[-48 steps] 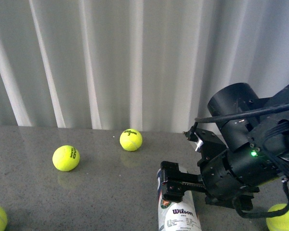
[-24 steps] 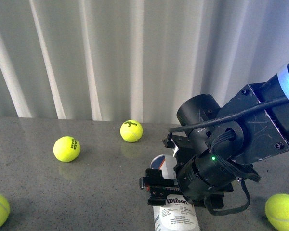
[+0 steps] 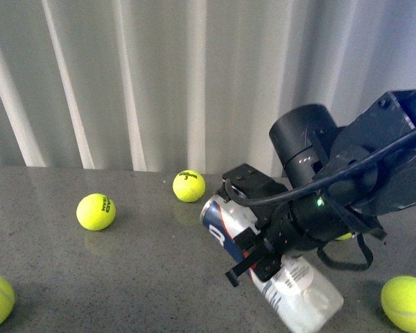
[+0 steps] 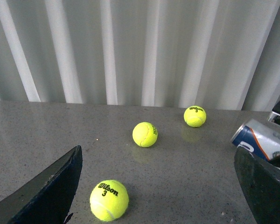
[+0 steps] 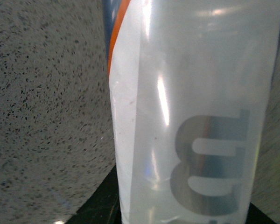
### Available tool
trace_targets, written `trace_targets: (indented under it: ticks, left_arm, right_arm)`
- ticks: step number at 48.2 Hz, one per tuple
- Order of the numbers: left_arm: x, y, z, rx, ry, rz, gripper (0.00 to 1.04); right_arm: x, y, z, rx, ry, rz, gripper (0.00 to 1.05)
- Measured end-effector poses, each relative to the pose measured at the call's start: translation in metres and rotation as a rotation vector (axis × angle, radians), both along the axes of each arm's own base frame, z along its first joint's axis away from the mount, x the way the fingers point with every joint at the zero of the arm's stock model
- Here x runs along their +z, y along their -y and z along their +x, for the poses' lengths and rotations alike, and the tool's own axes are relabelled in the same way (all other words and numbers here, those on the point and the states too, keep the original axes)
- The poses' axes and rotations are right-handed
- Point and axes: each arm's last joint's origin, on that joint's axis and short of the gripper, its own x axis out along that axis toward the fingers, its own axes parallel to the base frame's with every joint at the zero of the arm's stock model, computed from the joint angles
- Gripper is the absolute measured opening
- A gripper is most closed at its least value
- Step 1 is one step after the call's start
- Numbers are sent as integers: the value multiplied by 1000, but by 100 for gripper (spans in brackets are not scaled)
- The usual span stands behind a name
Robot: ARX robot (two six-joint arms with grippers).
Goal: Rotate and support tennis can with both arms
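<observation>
The right gripper (image 3: 253, 229) is clamped across the middle of the tennis can (image 3: 298, 291), holding it tilted low over the grey table (image 3: 90, 284), while the left gripper (image 4: 157, 186) hangs wide apart and empty; the can is probably a light, slick, slightly squashy tube, best supported near its stiffer ends.

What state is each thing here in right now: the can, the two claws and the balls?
tennis can: tilted, navy end raised, clamped in the right gripper.
right gripper: shut on the tennis can.
left gripper: open, holding nothing.
tennis balls: lying loose on the table.
</observation>
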Motion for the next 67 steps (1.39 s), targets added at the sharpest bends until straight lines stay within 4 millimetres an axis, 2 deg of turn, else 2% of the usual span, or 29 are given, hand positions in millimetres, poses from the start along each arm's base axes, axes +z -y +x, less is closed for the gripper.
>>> trace_targets:
  ticks: [8, 12, 19, 24, 33, 40, 53, 63, 67]
  left_arm:
    - [0, 0, 0, 0, 0, 0, 98]
    - [0, 0, 0, 0, 0, 0, 98]
    - [0, 0, 0, 0, 0, 0, 98]
    - [0, 0, 0, 0, 0, 0, 98]
    - [0, 0, 0, 0, 0, 0, 98]
    - [0, 0, 0, 0, 0, 0, 98]
    - [0, 0, 0, 0, 0, 0, 98]
    - [0, 0, 0, 0, 0, 0, 98]
    - [0, 0, 0, 0, 0, 0, 98]
  right_arm:
    - [27, -6, 1, 323, 246, -110, 23]
    - [33, -11, -1, 462, 326, -186, 20]
    - [29, -25, -9, 702, 400, -312, 15]
    - [20, -35, -13, 806, 422, -361, 12]
    - [-7, -49, -17, 879, 414, -389, 12]
    - [-26, -51, -19, 873, 356, -386, 12]
    - [-32, -49, -19, 831, 338, -352, 11]
    - [-38, -44, -28, 808, 295, -303, 52]
    - [-35, -42, -32, 798, 291, -285, 68]
